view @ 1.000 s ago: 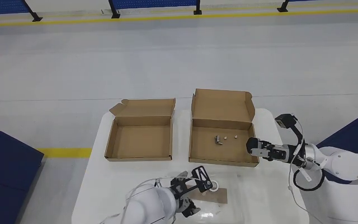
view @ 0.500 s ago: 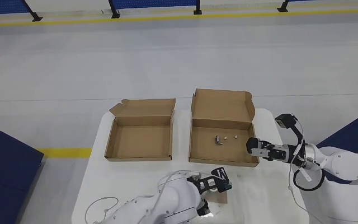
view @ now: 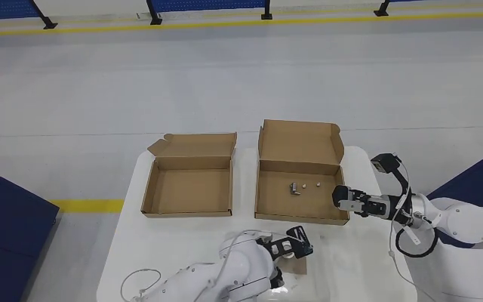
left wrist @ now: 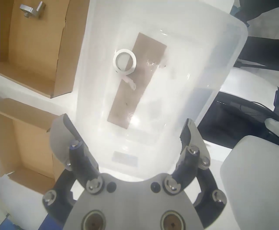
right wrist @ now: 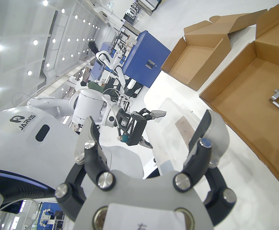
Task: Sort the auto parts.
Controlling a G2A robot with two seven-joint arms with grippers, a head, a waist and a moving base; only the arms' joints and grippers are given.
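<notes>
Clear plastic is what the bin (left wrist: 231, 56) is made of, and the left gripper (left wrist: 126, 123) now hangs right over it. One second ago that gripper was over the end of the bin nearer the empty cardboard box (view: 189, 213). It swung along the bin toward the other end, and in the last half second it hardly moved. Its two fingers are wide apart and hold nothing.

Inside the bin lies a white round part (left wrist: 124, 61). It sits on the edge of a brown card strip (left wrist: 139, 85) on the bin's floor, and nothing touches it.

Past the bin, farther from the robot, stands the second cardboard box (view: 302, 219). It has a metal bracket (left wrist: 32, 10) in it.

The right gripper (view: 338, 199) has not moved. It waits off to the side of the bin, by that second box's corner. Its fingers are apart too, and empty.

I think the swing was to line the left gripper up over the round part. The part is not picked up yet. The gripper must go down into the bin next. The part looks thin and flat, so it may be hard to pinch.
</notes>
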